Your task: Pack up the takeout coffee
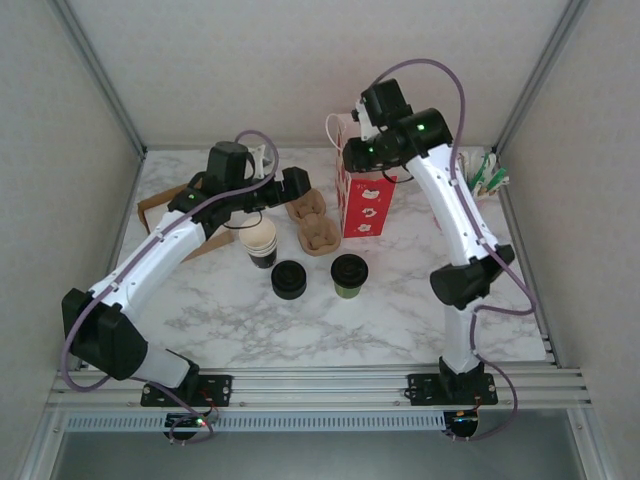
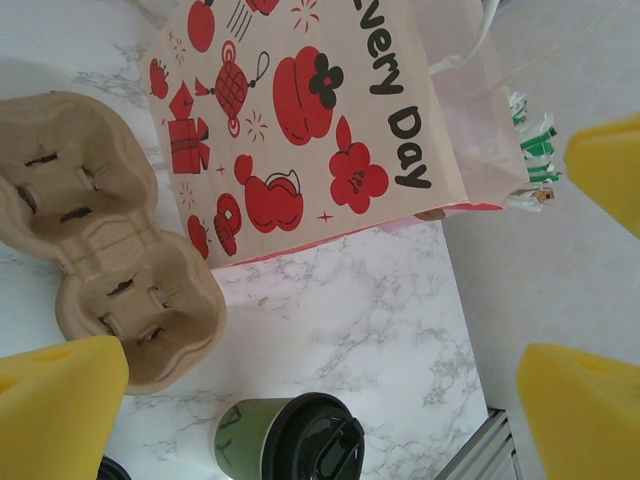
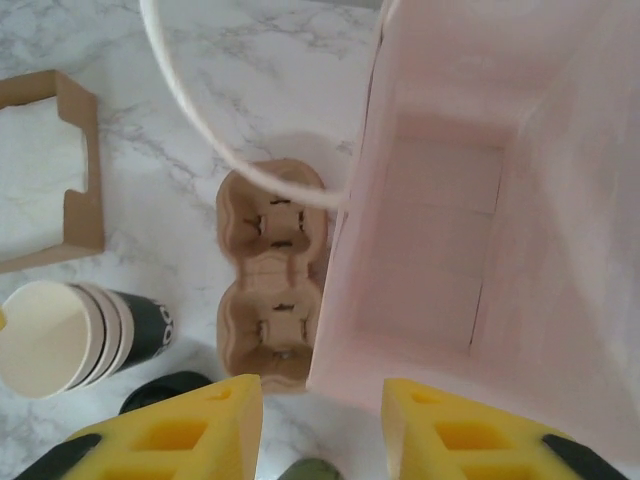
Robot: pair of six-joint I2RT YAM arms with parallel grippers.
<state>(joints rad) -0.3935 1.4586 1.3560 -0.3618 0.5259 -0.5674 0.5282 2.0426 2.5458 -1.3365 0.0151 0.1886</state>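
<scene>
The takeout coffee (image 1: 349,275), olive-green with a black lid, stands on the marble table in front of the red-printed paper bag (image 1: 365,195). In the left wrist view the coffee (image 2: 290,440) sits low in the frame, below and between my open yellow fingers (image 2: 60,400). My left gripper (image 1: 297,184) hovers open over the pulp cup carrier (image 1: 312,222), holding nothing. My right gripper (image 1: 352,138) hangs partly closed above the bag's open mouth (image 3: 450,220), whose pink inside looks bare. Between its fingers (image 3: 170,435) a sliver of the green cup (image 3: 310,470) shows.
A stack of lidless cups (image 1: 260,240) and loose black lids (image 1: 289,279) stand left of the coffee. A brown cardboard tray (image 1: 160,210) lies at the far left. Green-and-white packets (image 1: 485,170) sit by the right wall. The bag's white handle (image 3: 230,150) loops over the carrier (image 3: 272,275).
</scene>
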